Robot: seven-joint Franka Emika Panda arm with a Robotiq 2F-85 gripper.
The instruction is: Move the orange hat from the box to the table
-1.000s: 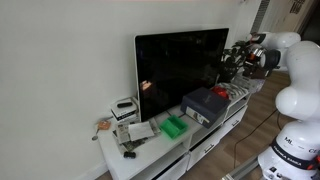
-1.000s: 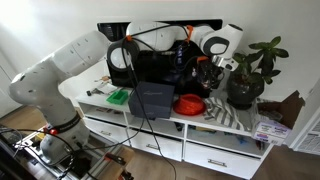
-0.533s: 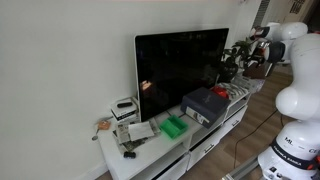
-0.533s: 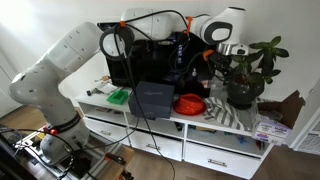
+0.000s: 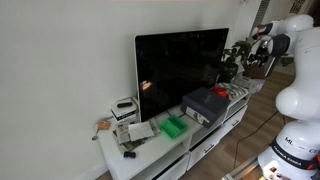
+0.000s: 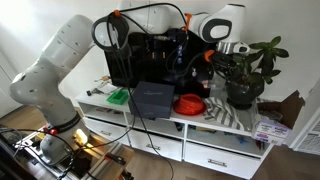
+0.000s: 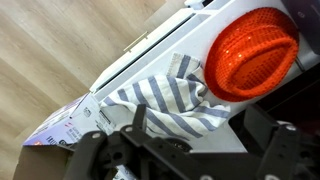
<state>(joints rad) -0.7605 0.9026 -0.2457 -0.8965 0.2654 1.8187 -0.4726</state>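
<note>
The orange hat (image 6: 189, 104) lies on the white table (image 6: 150, 124), just beside the dark grey box (image 6: 152, 98) and touching a striped cloth (image 7: 165, 100). In the wrist view the hat (image 7: 252, 52) is at the upper right, far below the camera. In an exterior view the hat (image 5: 219, 92) shows at the far end of the box (image 5: 204, 104). My gripper (image 6: 218, 62) hangs high above the hat near the plant. It also shows in an exterior view (image 5: 252, 56). In the wrist view its fingers (image 7: 200, 122) are spread and hold nothing.
A large TV (image 5: 180, 68) stands at the back of the table. A potted plant (image 6: 250, 72) stands close to the gripper. A green tray (image 5: 175, 126) and a small white device (image 5: 124, 108) sit at the other end. Wooden floor (image 7: 70, 50) lies below.
The gripper has risen and drawn away from the hat towards the plant. The hat and the box have not moved.
</note>
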